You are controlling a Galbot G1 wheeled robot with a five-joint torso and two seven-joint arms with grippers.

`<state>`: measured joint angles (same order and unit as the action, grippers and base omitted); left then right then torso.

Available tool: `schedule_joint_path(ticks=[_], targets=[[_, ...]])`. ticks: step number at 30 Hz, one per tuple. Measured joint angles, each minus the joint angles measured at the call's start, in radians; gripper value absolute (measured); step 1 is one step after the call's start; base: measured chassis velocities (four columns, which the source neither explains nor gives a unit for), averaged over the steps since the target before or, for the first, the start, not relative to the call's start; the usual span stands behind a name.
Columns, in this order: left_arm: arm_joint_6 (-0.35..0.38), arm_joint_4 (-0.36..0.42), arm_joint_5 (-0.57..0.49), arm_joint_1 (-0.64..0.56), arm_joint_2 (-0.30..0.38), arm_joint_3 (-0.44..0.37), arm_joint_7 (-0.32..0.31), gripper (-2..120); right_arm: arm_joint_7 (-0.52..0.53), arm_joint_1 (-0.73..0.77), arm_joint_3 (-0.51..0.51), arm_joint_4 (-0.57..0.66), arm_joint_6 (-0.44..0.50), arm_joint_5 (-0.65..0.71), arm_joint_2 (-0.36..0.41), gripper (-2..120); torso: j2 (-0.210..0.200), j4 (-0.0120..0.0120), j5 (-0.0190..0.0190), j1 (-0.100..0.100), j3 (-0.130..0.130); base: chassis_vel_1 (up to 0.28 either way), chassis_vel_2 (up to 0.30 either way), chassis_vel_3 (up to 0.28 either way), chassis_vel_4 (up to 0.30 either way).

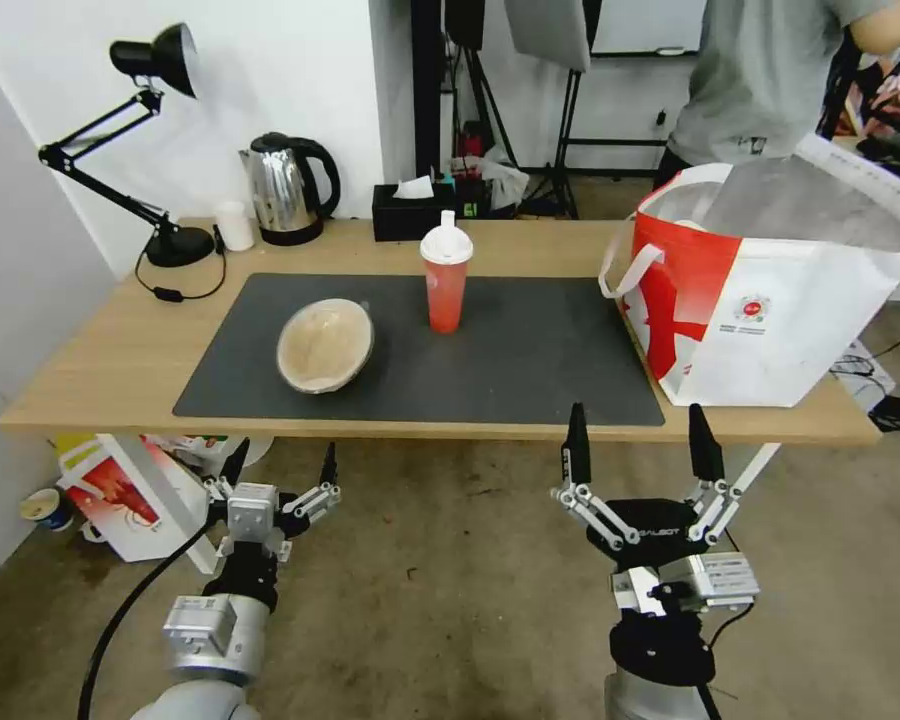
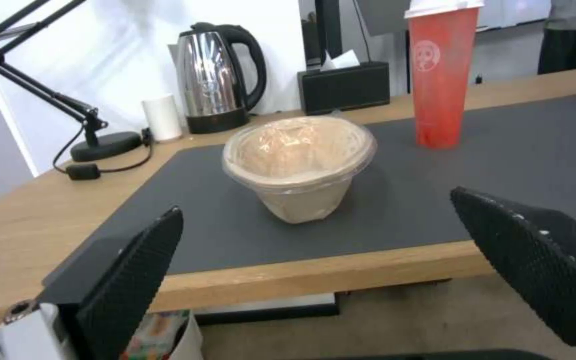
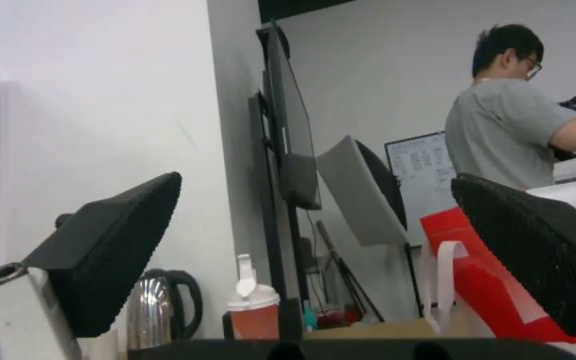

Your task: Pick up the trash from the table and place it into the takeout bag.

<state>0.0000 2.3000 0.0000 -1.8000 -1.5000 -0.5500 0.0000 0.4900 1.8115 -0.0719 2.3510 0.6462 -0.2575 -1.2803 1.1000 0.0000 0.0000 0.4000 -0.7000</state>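
Your left claw (image 1: 281, 468) and right claw (image 1: 640, 442) hang below the worktop's (image 1: 100, 350) near edge over a concrete floor, both with fingers spread apart and empty. On the grey mat (image 1: 530, 360) you have two pieces of trash: one tan bowl (image 1: 324, 344), lidded, and one red cup (image 1: 445, 272) upright behind it. The bag (image 1: 770, 290) stands open at the worktop's right end. Your left wrist view faces the bowl; the right wrist view catches the bag's white handle (image 3: 445, 285).
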Motion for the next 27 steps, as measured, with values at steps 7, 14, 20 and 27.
schedule_joint_path(ticks=[7,14,20,27], targets=[[0.000,0.000,0.000,0.000,0.000,0.000,0.000,100,0.007,0.006,0.003,0.000,0.000,0.000,0.009,100,0.000,0.0000,0.0000,0.000,0.000,0.000,0.000,0.000,0.000],[0.000,0.000,0.000,0.000,0.000,0.000,0.000,100,0.009,0.024,0.005,-0.002,0.009,-0.004,0.015,100,0.000,0.0000,0.0000,0.000,0.000,0.000,0.000,0.000,0.000],[0.000,0.000,0.000,0.000,0.000,0.000,0.000,100,0.008,0.017,0.015,-0.003,-0.007,0.000,0.035,100,0.000,-0.0001,0.0001,0.000,0.000,0.000,0.000,0.000,0.000],[0.000,0.000,0.000,0.000,0.000,0.000,0.000,100,-0.065,-0.137,0.012,0.032,-0.231,0.241,0.156,100,0.000,0.0000,0.0001,0.000,0.000,0.000,0.000,0.000,0.000]])
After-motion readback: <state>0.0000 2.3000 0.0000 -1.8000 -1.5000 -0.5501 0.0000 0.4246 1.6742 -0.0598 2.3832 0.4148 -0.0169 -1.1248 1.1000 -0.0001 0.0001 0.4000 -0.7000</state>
